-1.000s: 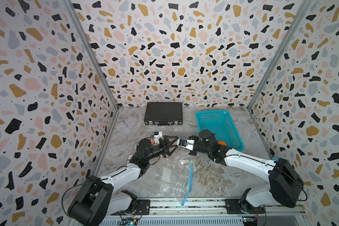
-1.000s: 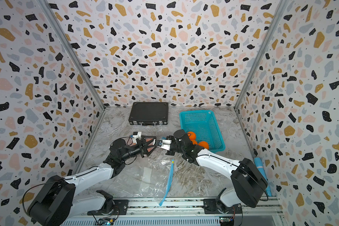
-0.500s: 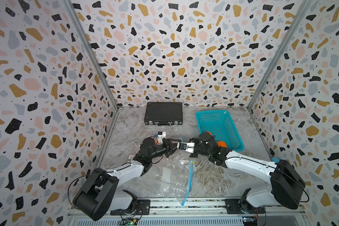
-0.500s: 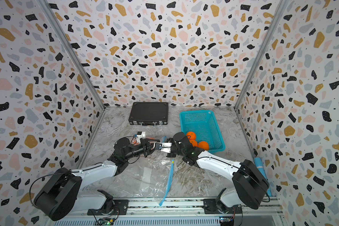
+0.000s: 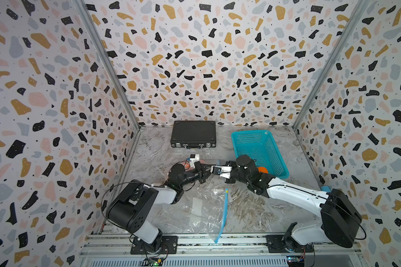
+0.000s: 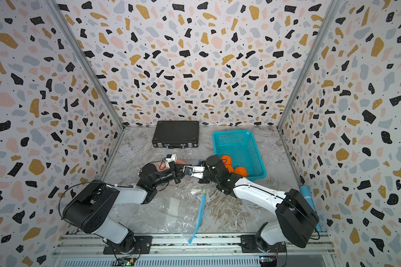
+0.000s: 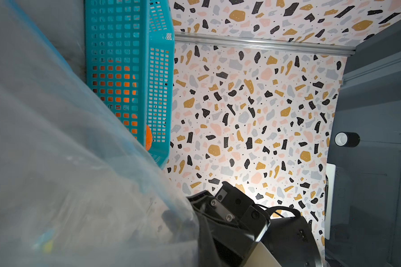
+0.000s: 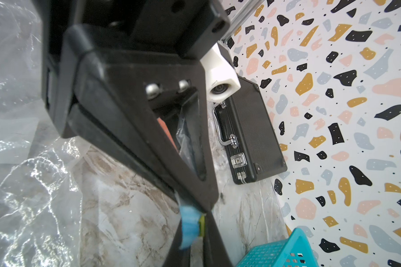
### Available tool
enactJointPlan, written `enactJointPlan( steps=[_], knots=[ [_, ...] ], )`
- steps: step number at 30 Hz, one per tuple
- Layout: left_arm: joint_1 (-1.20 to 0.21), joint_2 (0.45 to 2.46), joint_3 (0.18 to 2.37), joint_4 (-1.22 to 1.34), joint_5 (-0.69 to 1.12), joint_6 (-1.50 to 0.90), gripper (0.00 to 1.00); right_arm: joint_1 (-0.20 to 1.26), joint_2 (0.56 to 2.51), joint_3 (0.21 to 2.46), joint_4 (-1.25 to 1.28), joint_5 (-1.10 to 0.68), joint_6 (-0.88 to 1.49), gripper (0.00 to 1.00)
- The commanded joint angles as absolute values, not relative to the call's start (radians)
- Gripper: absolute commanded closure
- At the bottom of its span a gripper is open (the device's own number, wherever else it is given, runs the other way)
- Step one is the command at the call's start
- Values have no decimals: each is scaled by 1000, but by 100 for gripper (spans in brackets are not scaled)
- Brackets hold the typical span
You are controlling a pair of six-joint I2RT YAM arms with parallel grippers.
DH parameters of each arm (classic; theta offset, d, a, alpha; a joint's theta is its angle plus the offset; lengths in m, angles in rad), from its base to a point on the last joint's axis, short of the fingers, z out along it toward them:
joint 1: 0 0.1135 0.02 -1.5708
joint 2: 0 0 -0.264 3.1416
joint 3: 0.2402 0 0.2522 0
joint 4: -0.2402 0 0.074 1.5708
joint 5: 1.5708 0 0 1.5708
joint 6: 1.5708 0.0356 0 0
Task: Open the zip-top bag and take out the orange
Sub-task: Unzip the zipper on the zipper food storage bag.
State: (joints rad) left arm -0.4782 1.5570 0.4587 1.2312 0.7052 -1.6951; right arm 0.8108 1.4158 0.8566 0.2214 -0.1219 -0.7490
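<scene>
Right wrist view: left gripper [image 8: 207,205] has its fingers pressed together on the blue zip strip [image 8: 190,227] of the zip-top bag [image 7: 56,150]. The right gripper [image 8: 193,223] is pinching the same strip, tip to tip with the left one. Both top views: grippers meet mid-table, nose to nose, well above the table [image 5: 252,208]. Just far of the left wrist the orange [image 5: 186,165] shows as an orange patch through plastic, inside the bag as far as I can tell. Near the front edge, between the arms, a second bag [image 5: 206,208] lies flat, clear with a blue strip. Far right: basket [image 6: 232,134], teal, more oranges [image 6: 240,171] in its near end. Far centre: black case [image 5: 193,133], lid down.
</scene>
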Motion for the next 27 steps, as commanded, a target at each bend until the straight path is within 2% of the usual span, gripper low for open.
enactJointPlan(
  steps=[1, 5, 8, 16, 27],
  knots=[
    [-500, 1472, 477, 1381, 810, -1706, 100, 786, 1449, 893, 254, -208, -752, 98],
    [-499, 1451, 457, 1412, 820, -1725, 100, 740, 1453, 895, 294, -313, -716, 98],
    [-499, 1438, 459, 1413, 828, -1730, 100, 732, 1450, 913, 279, -350, -710, 93],
    [-489, 1301, 446, 1313, 830, -1692, 100, 690, 1484, 917, 308, -403, -699, 97],
    [-475, 1341, 430, 1413, 830, -1740, 100, 663, 1456, 845, 425, -408, -673, 100]
  ],
)
